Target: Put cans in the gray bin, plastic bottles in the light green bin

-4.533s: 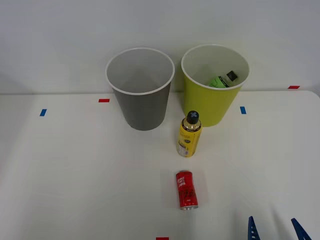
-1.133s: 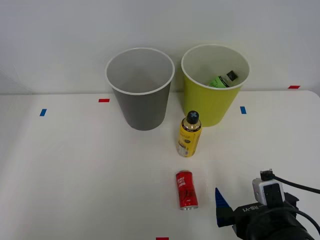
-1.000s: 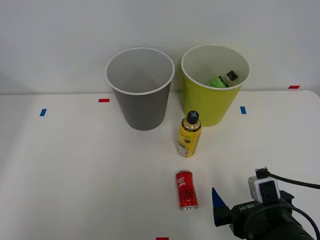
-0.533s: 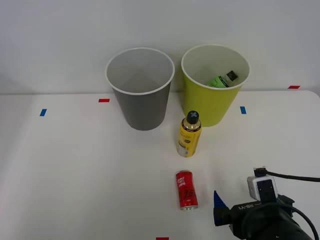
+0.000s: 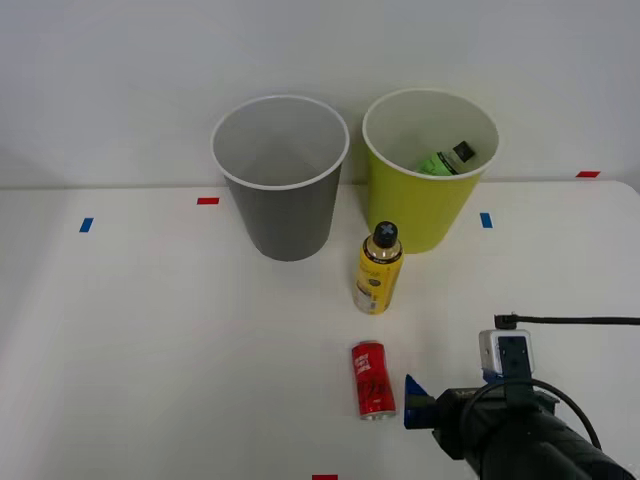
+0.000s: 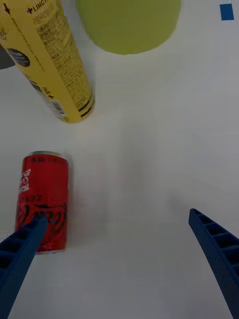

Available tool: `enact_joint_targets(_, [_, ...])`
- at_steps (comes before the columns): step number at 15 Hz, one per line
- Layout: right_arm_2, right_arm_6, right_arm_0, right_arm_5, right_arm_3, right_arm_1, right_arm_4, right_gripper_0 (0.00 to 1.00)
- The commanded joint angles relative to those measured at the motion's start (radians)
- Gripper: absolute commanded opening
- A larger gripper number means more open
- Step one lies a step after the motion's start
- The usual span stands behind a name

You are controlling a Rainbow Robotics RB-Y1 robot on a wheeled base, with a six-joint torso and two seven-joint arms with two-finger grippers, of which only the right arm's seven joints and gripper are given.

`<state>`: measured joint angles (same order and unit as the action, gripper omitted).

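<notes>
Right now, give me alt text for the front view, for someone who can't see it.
The right gripper sits beside a red can lying on a white table. Behind stand a yellow bottle, a gray bin, and a light green bin holding a green bottle.

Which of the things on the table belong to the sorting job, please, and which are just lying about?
Job:
red can, lying on the table
yellow bottle, upright
gray bin
light green bin, green bottle inside
right gripper, open beside the can

Lying about:
tape marks
</notes>
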<state>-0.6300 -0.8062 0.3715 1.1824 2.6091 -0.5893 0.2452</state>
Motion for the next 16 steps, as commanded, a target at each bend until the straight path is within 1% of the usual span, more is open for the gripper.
enact_joint_targets(1, [0.009, 0.009, -0.069, 0.0, -0.06, 0.019, -0.067, 0.97])
enact_joint_targets(3, [0.021, 0.021, -0.102, 0.003, -0.086, 0.017, -0.107, 0.96])
enact_joint_targets(4, [0.019, 0.025, -0.117, 0.029, -0.087, 0.017, -0.113, 0.96])
enact_joint_targets(5, [0.023, 0.036, -0.135, 0.071, -0.084, 0.022, -0.145, 0.96])
enact_joint_targets(7, [0.023, 0.117, -0.166, 0.132, -0.075, 0.029, -0.198, 0.96])
enact_joint_targets(12, [0.023, 0.237, -0.206, 0.171, -0.075, 0.042, -0.262, 0.95])
enact_joint_targets(14, [0.023, 0.248, -0.22, 0.169, -0.08, 0.057, -0.267, 0.95])
enact_joint_targets(16, [0.023, 0.245, -0.26, 0.152, -0.127, 0.082, -0.293, 0.95])
